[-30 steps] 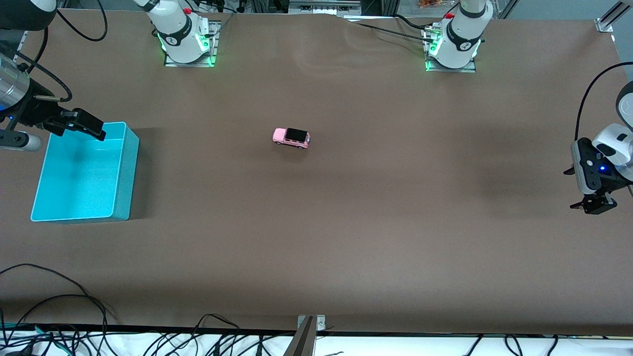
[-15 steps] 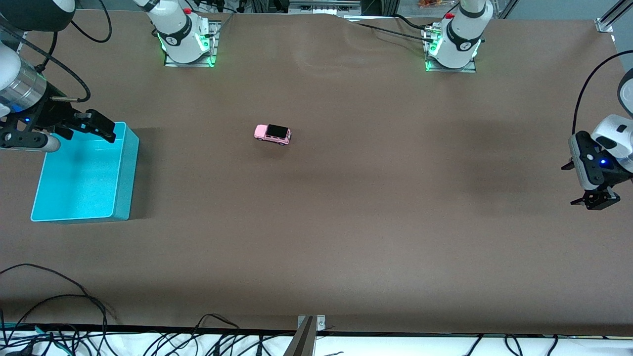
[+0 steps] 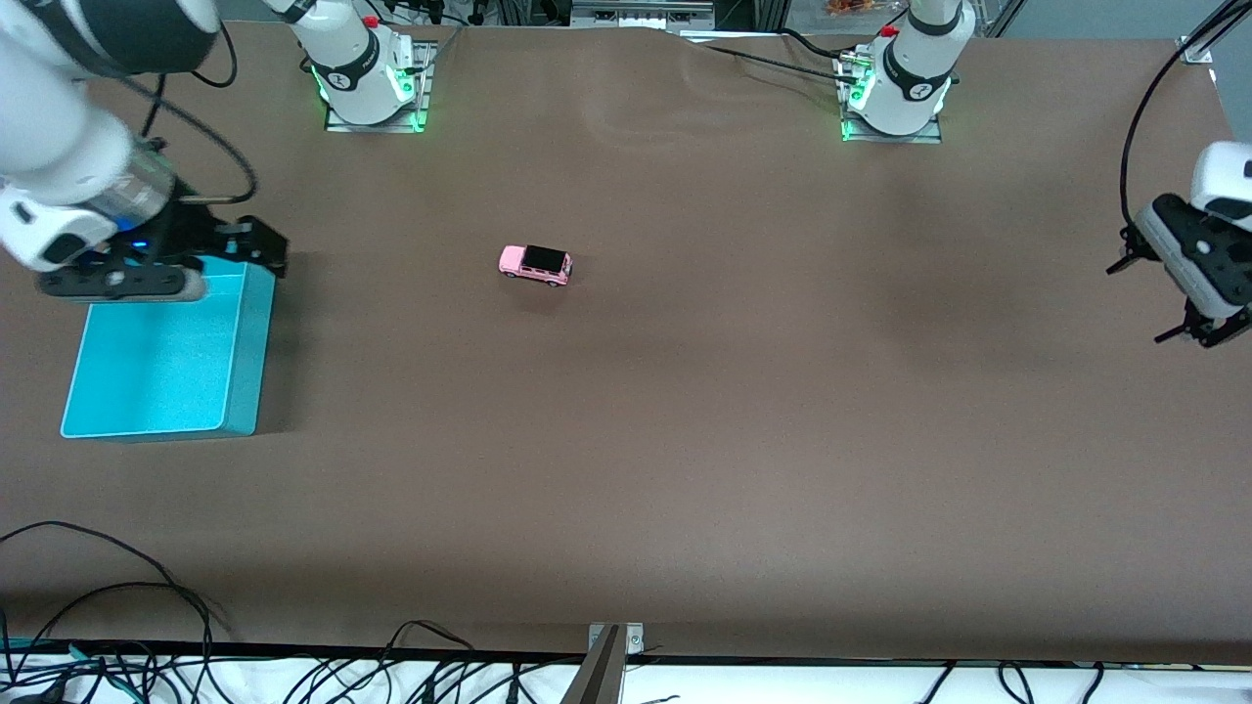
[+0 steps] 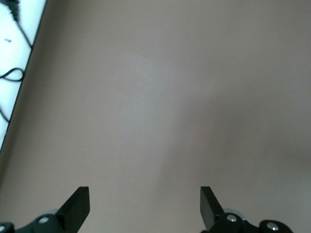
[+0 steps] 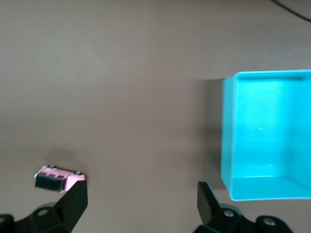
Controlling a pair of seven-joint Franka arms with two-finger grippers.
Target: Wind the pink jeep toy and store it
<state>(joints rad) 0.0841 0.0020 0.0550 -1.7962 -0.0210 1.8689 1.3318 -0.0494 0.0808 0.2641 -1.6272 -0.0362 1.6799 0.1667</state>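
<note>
Right gripper (image 3: 256, 250) hangs over the bin's corner farthest from the front camera, at the right arm's end of the table; its fingers (image 5: 73, 201) stand apart with nothing between them. Left gripper (image 3: 1195, 330) hangs over the table edge at the left arm's end, fingers (image 4: 80, 204) likewise spread wide and empty, with only bare brown table (image 4: 155, 97) under it. Going from near to far: cables (image 3: 98, 596) lie along the table edge nearest the front camera; the turquoise bin (image 3: 245, 362) sits open-topped on the table, nothing visible inside; the jeep (image 3: 535, 264) stands on its wheels on the brown table (image 3: 685, 440) near mid-table, well apart from the bin and from both grippers, touched by neither. In the right wrist view the jeep (image 5: 58, 177) shows partly hidden by one finger, apart from the bin (image 5: 228, 145). Both arm bases (image 3: 367, 73) stand along the farthest edge
</note>
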